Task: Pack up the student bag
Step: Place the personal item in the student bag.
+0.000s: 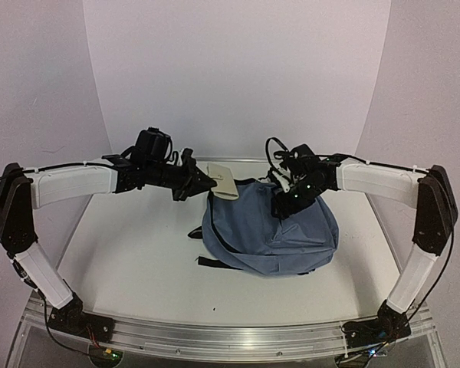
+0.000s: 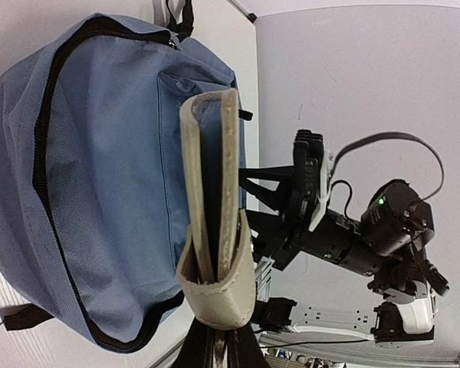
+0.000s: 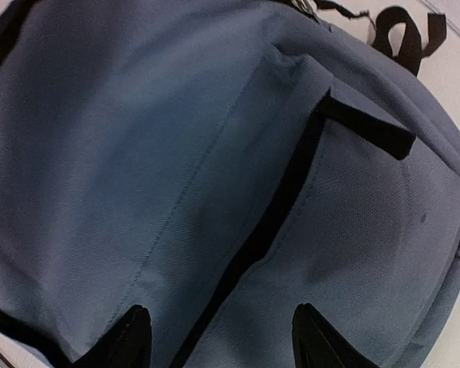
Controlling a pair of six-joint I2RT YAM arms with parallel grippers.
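The student bag [image 1: 268, 230] is a blue-grey backpack lying flat on the white table, right of centre. It fills the left of the left wrist view [image 2: 100, 153] and all of the right wrist view [image 3: 176, 153]. My left gripper [image 1: 207, 182] [image 2: 217, 341] is shut on the end of a flat beige case [image 1: 221, 181] [image 2: 215, 230]. The case hangs on edge over the bag's back-left rim. My right gripper [image 1: 284, 205] [image 3: 222, 341] is open, low over the bag's top. Its two fingertips [image 3: 130, 337] straddle a dark zipper seam [image 3: 276, 215], with only fabric between them.
Black straps [image 1: 203, 261] trail from the bag's left side toward the table middle, and a strap loop [image 3: 402, 34] lies past its far end. The right arm [image 2: 353, 238] stands close to the right of the case. An aluminium rail [image 1: 215, 337] runs along the near edge.
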